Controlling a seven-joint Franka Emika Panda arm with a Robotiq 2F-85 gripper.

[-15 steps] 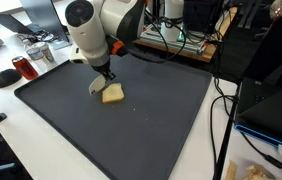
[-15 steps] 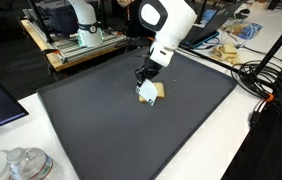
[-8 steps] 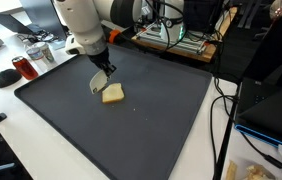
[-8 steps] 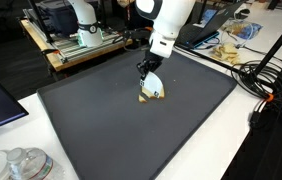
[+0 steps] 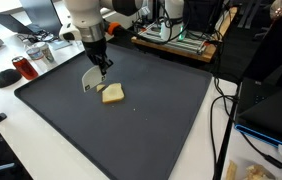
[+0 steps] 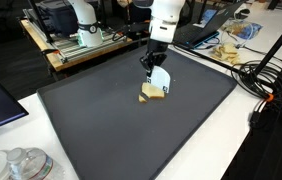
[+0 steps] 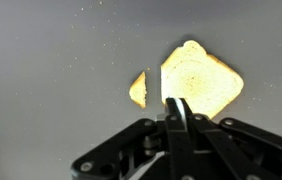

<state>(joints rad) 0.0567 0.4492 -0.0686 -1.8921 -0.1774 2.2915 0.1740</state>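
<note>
A toasted bread slice [image 5: 112,93] lies on a dark grey mat [image 5: 141,135]; it also shows in an exterior view [image 6: 152,94] and fills the upper right of the wrist view [image 7: 203,80]. My gripper [image 5: 101,68] hangs above and just beside the bread, shut on a thin pale flat tool [image 5: 89,83] that hangs down from the jaws. In an exterior view the gripper [image 6: 151,65] holds the tool [image 6: 159,80] just over the slice. In the wrist view the shut jaws [image 7: 177,105] show the tool edge-on [image 7: 154,85], hiding a strip of the bread.
The mat [image 6: 101,130] covers a white table. A red can [image 5: 23,68] stands off the mat's corner. Cables [image 5: 219,120] and a dark screen [image 5: 271,100] lie to one side. A bag of bread [image 6: 231,45] and clear containers [image 6: 21,165] sit on the table.
The arm has risen and straightened. The gripper and the tool have lifted away from the bread, which stays in place.
</note>
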